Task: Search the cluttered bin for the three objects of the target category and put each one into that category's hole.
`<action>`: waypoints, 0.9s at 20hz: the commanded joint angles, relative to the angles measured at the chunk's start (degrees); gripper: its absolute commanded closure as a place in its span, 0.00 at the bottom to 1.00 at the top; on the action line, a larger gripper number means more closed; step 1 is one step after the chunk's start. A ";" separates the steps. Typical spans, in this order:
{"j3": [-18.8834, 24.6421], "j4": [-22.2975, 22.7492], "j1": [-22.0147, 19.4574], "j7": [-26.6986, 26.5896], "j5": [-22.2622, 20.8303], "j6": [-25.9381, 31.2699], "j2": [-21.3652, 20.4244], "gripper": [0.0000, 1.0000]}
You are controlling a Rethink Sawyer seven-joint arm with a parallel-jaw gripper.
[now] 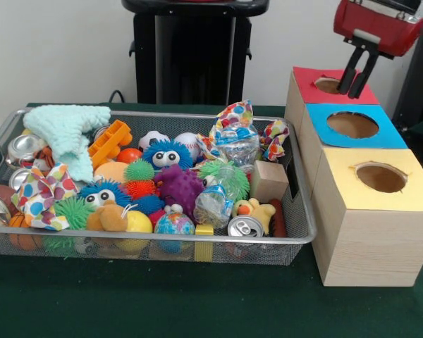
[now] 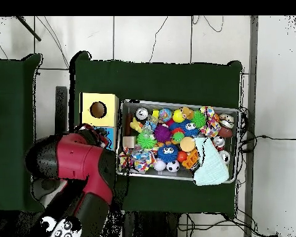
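Pincer [image 1: 357, 83] hanging over the red box's hole [image 1: 329, 85], fingers slightly parted and empty, so drop step looks finished; next: swing back to the bin [image 1: 304, 236], where remaining targets sit among clutter.

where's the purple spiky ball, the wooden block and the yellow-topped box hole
purple spiky ball [image 1: 179, 186]: front view, on the middle of its bristly body
wooden block [image 1: 268, 182]: front view, on its front face
yellow-topped box hole [image 1: 381, 178]: front view, on the dark inside of the round opening
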 commanded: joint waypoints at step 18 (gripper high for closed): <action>13.76 16.83 -13.05 3.52 -2.77 -14.43 -5.28 0.00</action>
